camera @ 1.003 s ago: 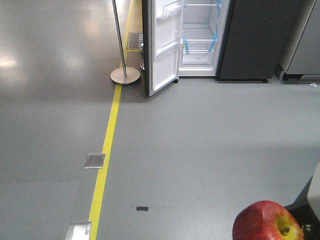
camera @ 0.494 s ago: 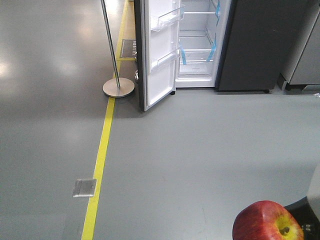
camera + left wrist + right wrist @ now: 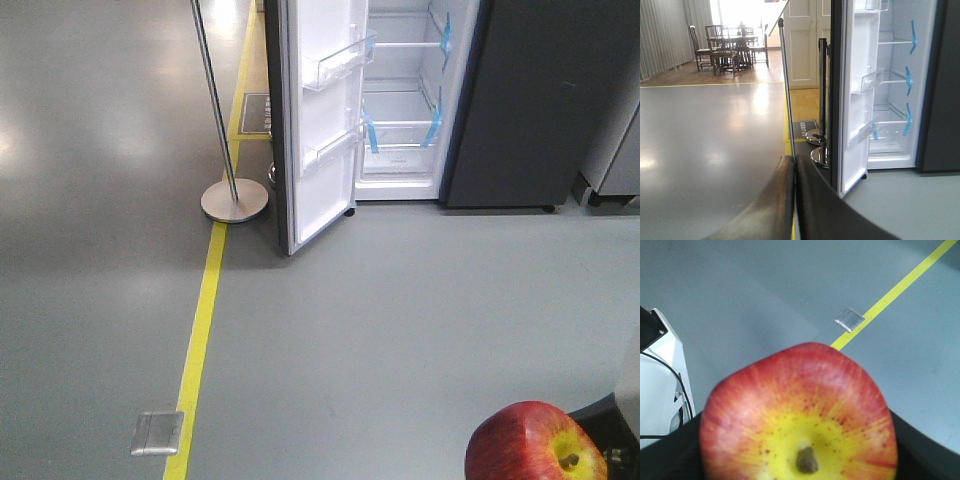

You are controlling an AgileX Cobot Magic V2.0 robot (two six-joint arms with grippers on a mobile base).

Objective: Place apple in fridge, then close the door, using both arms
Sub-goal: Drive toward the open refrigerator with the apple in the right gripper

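Test hall, yellow floor line (image 3: 203,300), stanchion (image 3: 234,200), freestanding fridge (image 3: 530,100)

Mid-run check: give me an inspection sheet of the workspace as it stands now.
Surface: grey floor with a yellow tape line and a metal floor plate.
Job's things: apple held, not yet in the fridge; door swung wide open.
Clutter: pole stand left of the door.
End effectors: left end effector shut, empty; right end effector shut on the apple.
Cables: black cable beside a white part, right wrist view.
Surroundings: table and chairs in the far room.
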